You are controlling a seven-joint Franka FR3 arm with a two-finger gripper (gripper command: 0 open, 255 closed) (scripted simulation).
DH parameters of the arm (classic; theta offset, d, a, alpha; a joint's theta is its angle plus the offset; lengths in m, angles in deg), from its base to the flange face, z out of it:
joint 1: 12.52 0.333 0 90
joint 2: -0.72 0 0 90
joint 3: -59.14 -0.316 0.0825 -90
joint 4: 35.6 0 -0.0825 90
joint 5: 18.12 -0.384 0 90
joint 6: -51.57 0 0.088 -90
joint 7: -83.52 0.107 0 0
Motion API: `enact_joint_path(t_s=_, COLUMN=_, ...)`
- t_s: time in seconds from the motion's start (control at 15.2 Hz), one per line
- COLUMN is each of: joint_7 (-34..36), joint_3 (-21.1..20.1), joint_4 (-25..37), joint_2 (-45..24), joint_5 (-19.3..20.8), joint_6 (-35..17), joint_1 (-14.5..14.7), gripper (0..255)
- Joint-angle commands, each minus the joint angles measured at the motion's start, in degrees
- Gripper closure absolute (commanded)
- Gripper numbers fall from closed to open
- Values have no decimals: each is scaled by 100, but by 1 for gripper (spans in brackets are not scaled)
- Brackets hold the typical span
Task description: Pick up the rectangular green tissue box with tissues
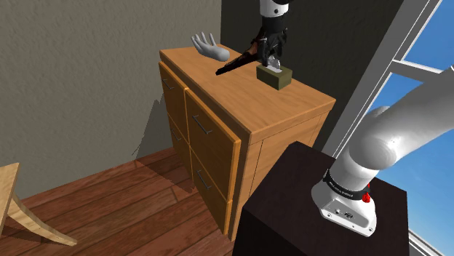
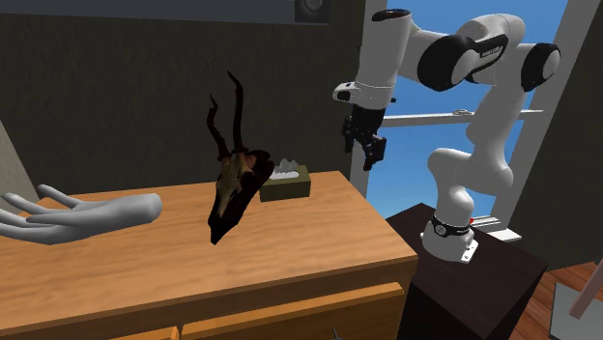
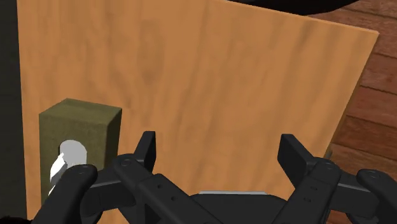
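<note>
Tissues (image 3: 70, 154) poke from the olive-green tissue box (image 3: 81, 122) on the dresser (image 1: 236, 102), jaws open well above and off to one side.

Dresser: wooden chest of drawers (image 1: 247, 109) with metal handles, standing against a wall.
Skull: dark horned animal skull (image 2: 235, 184) on the dresser top.
Hand model: grey hand (image 1: 209, 46) at the dresser's far end in the shoulder view, just beside the skull.
Floor: reddish wooden planks (image 1: 124, 211).
Window: blue sky (image 1: 440, 44) at the shoulder view's right.

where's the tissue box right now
The olive-green tissue box sits on the wooden dresser, to the shoulder view's right of the horned skull, below the end effector.
</note>
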Motion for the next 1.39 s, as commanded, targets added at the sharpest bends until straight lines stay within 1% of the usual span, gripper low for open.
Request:
enact_joint_path(t_s=0.0, joint_7=208, joint_3=-28, joint_4=325, joint_2=-476, joint_5=258, joint_6=85, joint_1=-131, gripper=0)
enact_joint_path(t_s=0.53, joint_7=868, joint_3=91, joint_4=1772, joint_2=-2285, joint_5=1257, joint_6=640, joint_1=-526, gripper=0)
enact_joint_path(t_s=0.86, joint_7=1119, joint_3=306, joint_4=2866, joint_2=-3397, joint_5=1817, joint_6=1155, joint_1=-690, gripper=0)
enact_joint_path(t_s=1.12, joint_7=1189, joint_3=547, joint_4=3879, joint_2=-4308, joint_5=2214, joint_6=1623, joint_1=-807, gripper=0)
enact_joint_path(t_s=1.19, joint_7=1188, joint_3=583, joint_4=4009, joint_2=-4418, joint_5=2257, joint_6=1681, joint_1=-818, gripper=0)
enact_joint_path(t_s=1.32, joint_7=1267, joint_3=582, joint_4=3878, joint_2=-4427, joint_5=2243, joint_6=1565, joint_1=-826, gripper=0)
